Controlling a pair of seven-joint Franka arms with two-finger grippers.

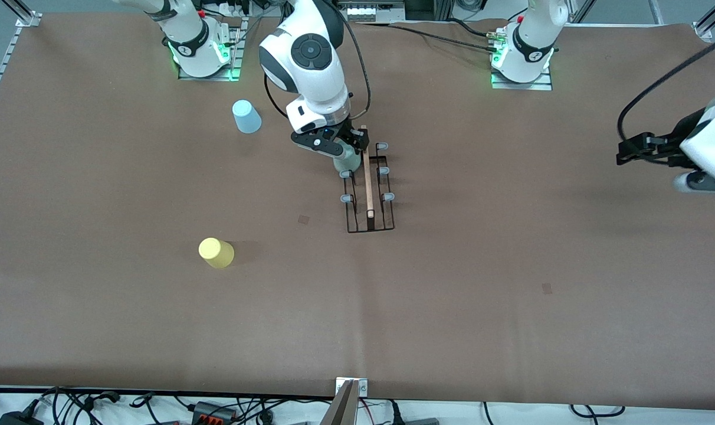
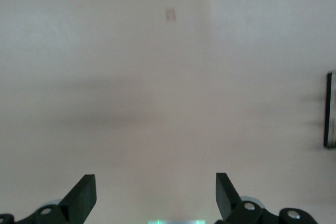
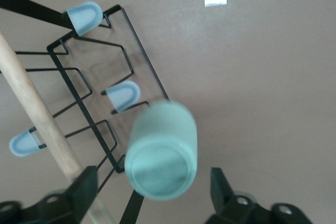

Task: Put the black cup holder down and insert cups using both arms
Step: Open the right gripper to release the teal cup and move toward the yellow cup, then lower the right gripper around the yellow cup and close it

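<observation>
Starting at the right gripper (image 3: 149,184), we see its two fingers spread wide, with the pale grey-green cup (image 3: 161,150) sitting in the gap between them and clear of both pads, so we judge that cup is released, not gripped. It appears hung on the peg of the black cup holder (image 1: 369,195) that lies closest under this gripper, on the rack's side toward the right arm's end of the table, though the peg itself is hidden inside the cup. Just past the cup, the next two grey-tipped pegs in that row are bare, and beside the gripper runs the wooden rod (image 3: 39,116) along the rack's top.

So we take the holder as placed and one cup as inserted. Two cups are left. The light blue cup (image 1: 246,116) stands mouth down, well away from the right gripper toward the right arm's base. The yellow cup (image 1: 216,252) lies farther from it again, on the open table toward the front camera.

The left gripper (image 2: 156,196) waits over bare table at the left arm's end, well apart from everything, fingers wide apart and holding nothing.
</observation>
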